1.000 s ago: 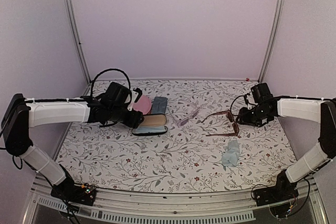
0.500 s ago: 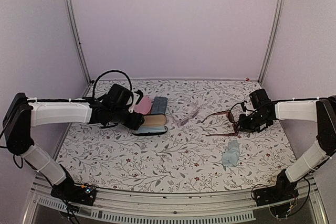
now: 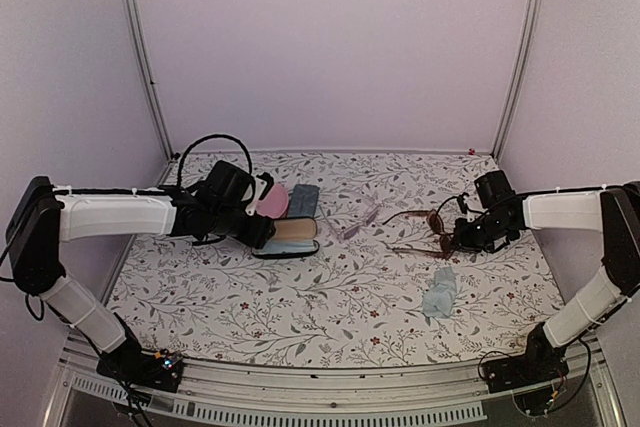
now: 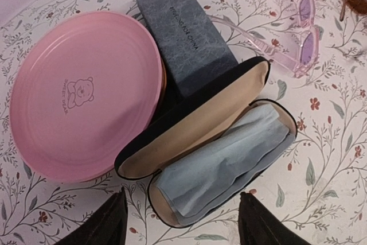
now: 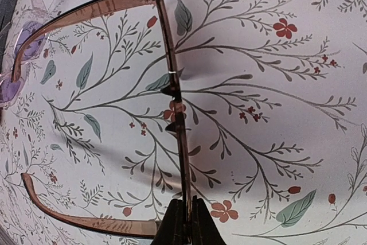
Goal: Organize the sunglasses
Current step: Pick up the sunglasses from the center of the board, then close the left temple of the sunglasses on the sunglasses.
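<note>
The right tool [image 5: 186, 222] is pinched together on the front bar of the reddish-brown sunglasses [image 5: 175, 113], close to one hinge, with both temples splayed open. This pair sits at about 3 o'clock on the table [image 3: 330, 317]. Whether it rests on the surface or is just raised, I cannot tell from these views.

The pale pinkish sunglasses [image 4: 287, 32] lie at 2 o'clock from the open black case [image 4: 189, 113], which has a light blue cloth [image 4: 223, 159] inside. The left tool [image 4: 182, 225] hangs over that case with its fingers apart, holding nothing.

The step in hand looks like the pick-up of the brown pair. Next, I judge, it must travel toward 9 o'clock to a case, with its temples folded and the cloth cleared out.
</note>
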Action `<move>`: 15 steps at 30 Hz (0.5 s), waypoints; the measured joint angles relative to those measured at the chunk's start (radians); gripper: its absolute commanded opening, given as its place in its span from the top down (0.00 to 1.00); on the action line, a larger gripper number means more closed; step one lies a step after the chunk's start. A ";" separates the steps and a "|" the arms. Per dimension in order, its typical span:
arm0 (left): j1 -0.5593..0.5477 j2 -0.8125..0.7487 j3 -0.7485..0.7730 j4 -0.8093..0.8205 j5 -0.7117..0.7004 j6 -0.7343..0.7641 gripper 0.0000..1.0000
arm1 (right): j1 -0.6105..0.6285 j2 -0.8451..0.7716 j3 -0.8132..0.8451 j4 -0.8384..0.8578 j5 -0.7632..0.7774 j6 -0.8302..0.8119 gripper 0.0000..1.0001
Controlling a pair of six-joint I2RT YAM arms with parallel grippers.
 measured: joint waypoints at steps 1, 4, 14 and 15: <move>0.000 0.000 0.000 0.000 -0.002 0.000 0.33 | 0.000 0.002 0.000 0.000 0.000 -0.001 0.95; 0.000 0.000 0.000 0.000 -0.006 0.000 0.33 | 0.000 0.002 0.000 -0.001 0.001 -0.005 0.99; 0.000 -0.091 -0.085 0.068 0.024 -0.004 0.14 | 0.027 -0.101 0.021 -0.061 -0.058 -0.032 1.00; 0.003 -0.122 -0.106 0.086 0.039 -0.008 0.10 | 0.049 -0.124 0.031 -0.061 -0.077 -0.038 1.00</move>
